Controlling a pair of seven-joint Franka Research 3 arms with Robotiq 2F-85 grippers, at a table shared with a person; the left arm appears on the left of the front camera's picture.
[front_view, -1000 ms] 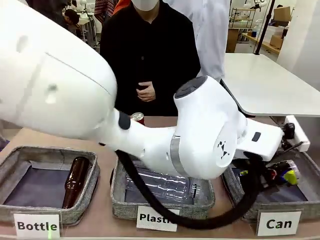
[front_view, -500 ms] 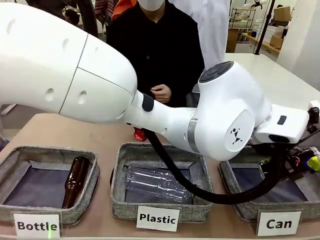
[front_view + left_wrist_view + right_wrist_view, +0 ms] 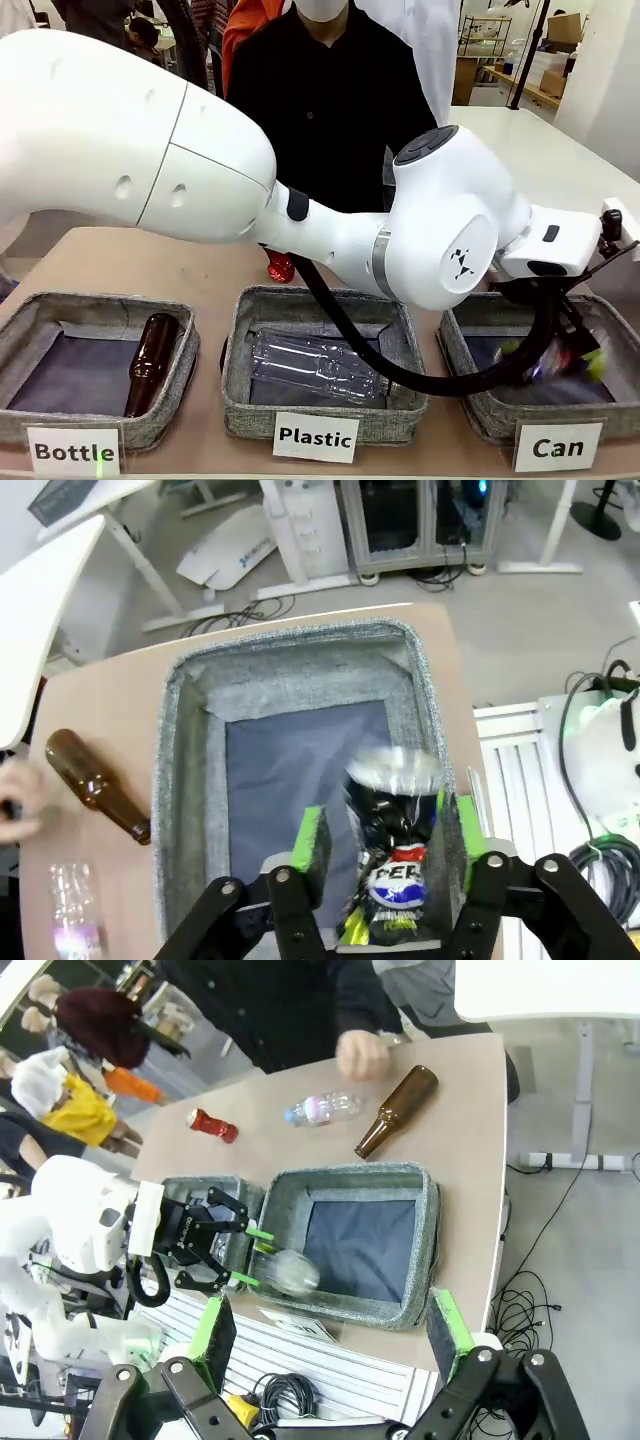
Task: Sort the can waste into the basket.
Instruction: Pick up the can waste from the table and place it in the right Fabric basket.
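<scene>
A crushed silver-and-dark can (image 3: 392,865) with a blue and red logo sits between the green pads of my left gripper (image 3: 380,815), leaning on one pad with a gap to the other. The jaws stand open. In the right wrist view the can (image 3: 286,1272) is a blur just past the left gripper (image 3: 255,1257), over the grey "Can" basket (image 3: 424,1250). That basket (image 3: 180,780) lies directly below, its dark lining bare. A red crushed can (image 3: 280,268) lies on the table behind the "Plastic" basket, and also shows as the red can (image 3: 212,1125). My right gripper (image 3: 330,1325) is open and holds nothing.
A brown glass bottle (image 3: 397,1110) and a clear plastic bottle (image 3: 320,1110) lie on the table beyond the basket, near the person's hand (image 3: 360,1055). The "Plastic" basket (image 3: 235,390) holds a clear bottle. The "Bottle" basket (image 3: 20,320) holds a brown one.
My left arm has swung right and risen over the "Can" basket. Its jaws have widened and the can is slipping free, blurred. The person's hand has left the front view.
</scene>
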